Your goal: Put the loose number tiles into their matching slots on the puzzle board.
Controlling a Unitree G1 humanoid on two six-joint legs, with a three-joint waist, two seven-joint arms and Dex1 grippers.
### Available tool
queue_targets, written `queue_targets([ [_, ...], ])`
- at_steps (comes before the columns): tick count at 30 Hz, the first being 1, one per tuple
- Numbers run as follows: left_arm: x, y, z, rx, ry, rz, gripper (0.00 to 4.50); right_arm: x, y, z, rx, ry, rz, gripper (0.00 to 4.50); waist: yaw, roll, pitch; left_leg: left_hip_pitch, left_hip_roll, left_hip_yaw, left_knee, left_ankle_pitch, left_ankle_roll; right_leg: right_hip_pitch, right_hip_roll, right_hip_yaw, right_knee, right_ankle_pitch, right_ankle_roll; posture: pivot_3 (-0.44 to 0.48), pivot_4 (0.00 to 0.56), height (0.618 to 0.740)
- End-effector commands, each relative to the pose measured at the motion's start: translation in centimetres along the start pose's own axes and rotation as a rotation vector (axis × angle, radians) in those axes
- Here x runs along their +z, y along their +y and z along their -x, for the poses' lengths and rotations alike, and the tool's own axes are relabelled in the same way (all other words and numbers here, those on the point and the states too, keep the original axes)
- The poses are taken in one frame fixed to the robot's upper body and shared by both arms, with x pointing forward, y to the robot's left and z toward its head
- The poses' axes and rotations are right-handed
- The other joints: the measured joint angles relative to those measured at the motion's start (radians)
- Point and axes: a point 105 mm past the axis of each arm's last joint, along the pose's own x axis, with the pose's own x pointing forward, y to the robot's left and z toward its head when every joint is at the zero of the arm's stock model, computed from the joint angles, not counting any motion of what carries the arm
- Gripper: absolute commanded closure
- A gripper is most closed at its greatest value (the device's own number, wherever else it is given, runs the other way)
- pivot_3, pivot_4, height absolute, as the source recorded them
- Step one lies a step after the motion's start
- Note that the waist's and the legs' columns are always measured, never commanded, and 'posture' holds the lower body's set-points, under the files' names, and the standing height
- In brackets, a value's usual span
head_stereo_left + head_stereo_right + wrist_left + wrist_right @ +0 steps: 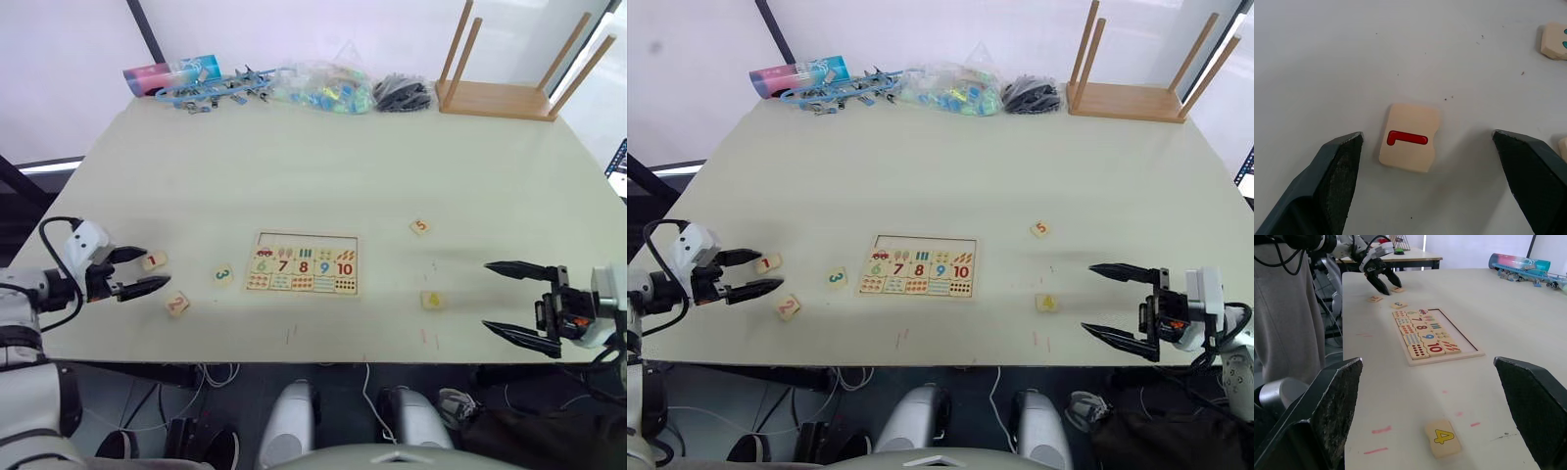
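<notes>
Straddling tile 1 [1409, 144] without touching it, left gripper [137, 271] is wide open and empty, right gripper [509, 299] gapes near tile 4 [1443, 437], tiles 2 [177, 304], 3 [223, 275], 5 [420, 226] lie loose around the board [304, 264] on the pale table [323, 166].

Worktop [323, 166] was wide open around the board [304, 263]; stool [509, 83], bags [328, 88] and clips [220, 90] sat well back along the far edge.
</notes>
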Motion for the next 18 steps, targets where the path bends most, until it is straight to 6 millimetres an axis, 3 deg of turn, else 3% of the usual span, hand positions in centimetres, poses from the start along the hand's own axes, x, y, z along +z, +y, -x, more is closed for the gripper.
queue_targets([
  [1,-0.2,0.3,0.3,0.012,0.056,-0.044,0.04,1.0,-0.5,0.7,-0.017,-0.009,0.054,0.00,0.000,0.000,0.000,0.000,0.000,0.000,0.000,0.000,0.000,0.000,0.000,0.000,0.000,0.000,0.000,0.000,0.150,0.737],
  [5,-0.4,0.4,0.4,0.015,0.081,-0.056,0.04,0.8,-0.5,0.7,-0.013,-0.008,0.057,0.00,0.000,0.002,-0.001,0.000,0.000,0.000,0.000,0.000,0.000,0.000,0.001,0.000,0.000,0.000,0.000,0.000,0.150,0.737],
  [9,-1.0,0.2,0.5,0.004,0.100,-0.030,1.15,0.8,-0.5,0.6,-0.010,-0.009,0.060,0.00,-0.002,0.003,-0.001,0.001,0.000,0.000,0.000,0.000,0.000,0.000,0.001,0.000,0.001,0.000,0.000,0.000,0.150,0.737],
  [15,-1.9,0.0,0.7,0.003,0.118,0.037,3.54,0.9,-0.5,0.4,-0.009,-0.010,0.063,0.00,-0.003,0.005,-0.002,0.003,0.002,0.001,0.000,0.000,0.000,0.001,0.003,0.001,0.001,0.000,0.000,0.000,0.150,0.737],
  [18,-2.2,0.1,0.8,0.020,0.120,0.053,3.53,1.0,-0.5,0.3,-0.009,-0.011,0.065,0.00,-0.004,0.007,-0.003,0.004,0.002,0.002,0.000,0.000,0.000,0.001,0.003,0.002,0.001,0.000,0.000,0.000,0.150,0.737],
])
